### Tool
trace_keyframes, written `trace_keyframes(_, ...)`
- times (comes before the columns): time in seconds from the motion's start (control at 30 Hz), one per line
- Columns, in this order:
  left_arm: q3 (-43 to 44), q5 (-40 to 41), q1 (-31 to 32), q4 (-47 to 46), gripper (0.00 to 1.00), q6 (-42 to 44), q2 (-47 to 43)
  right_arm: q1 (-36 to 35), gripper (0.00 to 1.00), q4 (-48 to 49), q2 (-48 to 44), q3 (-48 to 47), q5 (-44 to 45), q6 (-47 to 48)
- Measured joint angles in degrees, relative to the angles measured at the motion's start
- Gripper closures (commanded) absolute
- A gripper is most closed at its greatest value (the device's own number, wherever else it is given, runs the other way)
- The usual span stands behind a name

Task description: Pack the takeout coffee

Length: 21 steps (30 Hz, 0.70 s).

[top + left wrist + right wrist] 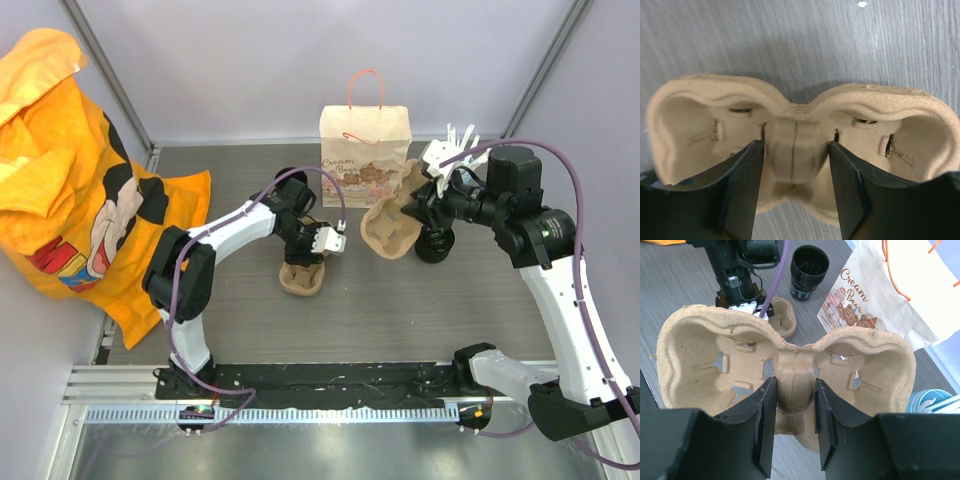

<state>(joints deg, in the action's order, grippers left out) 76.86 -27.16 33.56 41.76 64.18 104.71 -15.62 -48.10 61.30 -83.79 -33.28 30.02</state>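
Note:
My right gripper (pixel 428 205) is shut on the middle ridge of a brown pulp cup carrier (pixel 790 385) and holds it tilted above the table (pixel 392 230). My left gripper (pixel 318 243) is closing on the middle ridge of a second brown carrier (pixel 795 150) that lies on the table (pixel 302 278). A small black cup (pixel 433 246) stands under my right wrist, partly hidden. An open black cup with no lid (pixel 809 265) stands beyond the left arm in the right wrist view. The paper bag (pixel 365 140) stands upright at the back.
The bag also shows in the right wrist view (pixel 890 295). A light-blue cup of white straws (pixel 930 402) stands by the bag's right side; the straws (pixel 461 135) show in the top view. An orange cloth (pixel 80 180) covers the left side.

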Motion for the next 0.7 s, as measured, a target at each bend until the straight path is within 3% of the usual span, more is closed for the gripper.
trace_keyframes(0.4,0.79,1.44,-0.17,2.71,0.62,2.32,1.31,0.37,0.63,0.00,0.00,0.02,-0.13,0.00)
trace_keyframes(0.7,-6.38,4.70,-6.49,3.32,0.60,2.56,-4.79,0.37,0.63,0.00,0.59,0.00,-0.52,0.00)
